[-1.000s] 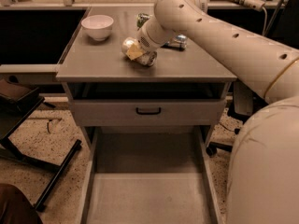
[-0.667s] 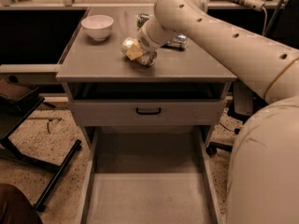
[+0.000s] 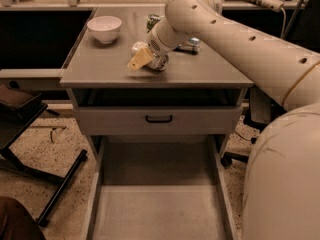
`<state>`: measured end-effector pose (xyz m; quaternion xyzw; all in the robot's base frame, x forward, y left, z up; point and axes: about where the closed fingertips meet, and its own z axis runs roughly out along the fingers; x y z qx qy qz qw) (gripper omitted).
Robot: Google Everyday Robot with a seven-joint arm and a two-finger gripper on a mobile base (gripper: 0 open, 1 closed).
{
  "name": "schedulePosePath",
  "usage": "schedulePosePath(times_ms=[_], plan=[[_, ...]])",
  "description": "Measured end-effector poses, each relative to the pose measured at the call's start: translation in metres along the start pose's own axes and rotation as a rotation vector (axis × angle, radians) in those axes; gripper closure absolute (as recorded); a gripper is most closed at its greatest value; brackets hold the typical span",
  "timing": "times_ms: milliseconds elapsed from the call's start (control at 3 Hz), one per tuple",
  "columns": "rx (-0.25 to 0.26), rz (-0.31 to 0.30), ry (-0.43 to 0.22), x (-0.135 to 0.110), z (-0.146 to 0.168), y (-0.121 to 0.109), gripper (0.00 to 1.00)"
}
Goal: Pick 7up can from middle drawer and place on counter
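Note:
The 7up can [image 3: 158,62], silvery-white, lies tilted on the counter [image 3: 110,66], near its middle. My gripper [image 3: 146,58] reaches down from the right and is open at the can, with one yellowish fingertip [image 3: 139,59] across the can's left side. The can rests on the counter. The middle drawer [image 3: 159,211] is pulled out at the bottom of the view, and its floor is bare.
A white bowl [image 3: 104,28] stands at the counter's back left. A dark green can-sized item [image 3: 152,20] and a blue, red and silver can [image 3: 192,44] sit behind my arm. A shut drawer front with a black handle [image 3: 159,118] is under the counter. A dark stand [image 3: 20,109] is at left.

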<state>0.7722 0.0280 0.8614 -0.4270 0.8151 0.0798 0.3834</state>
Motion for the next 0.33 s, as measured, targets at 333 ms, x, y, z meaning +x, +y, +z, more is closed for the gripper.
schedulePosePath(times_ms=[333], plan=[[0.0,0.0,0.0,0.0,0.0,0.0,0.0]])
